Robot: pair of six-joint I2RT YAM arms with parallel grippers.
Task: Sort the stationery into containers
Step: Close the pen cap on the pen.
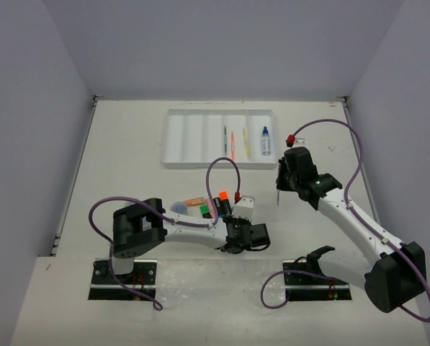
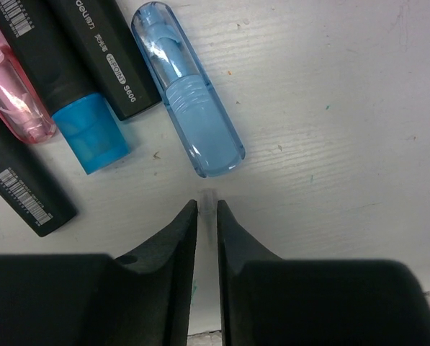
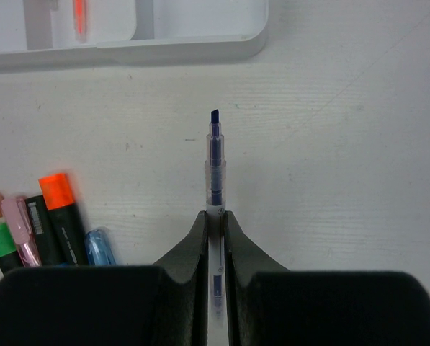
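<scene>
Pinching a thin pen, the right hand aims it at the white tray for sorting; whether the left hand by the blue highlighter grips anything, I cannot tell.

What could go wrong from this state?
1. Right gripper holds the blue-tipped pen with a long stretch sticking forward; it may pivot or catch the tray rim.
2. Left gripper pinches a thin clear item that barely passes its fingertips; it may slip, and the blue highlighter just ahead could get nudged.
</scene>
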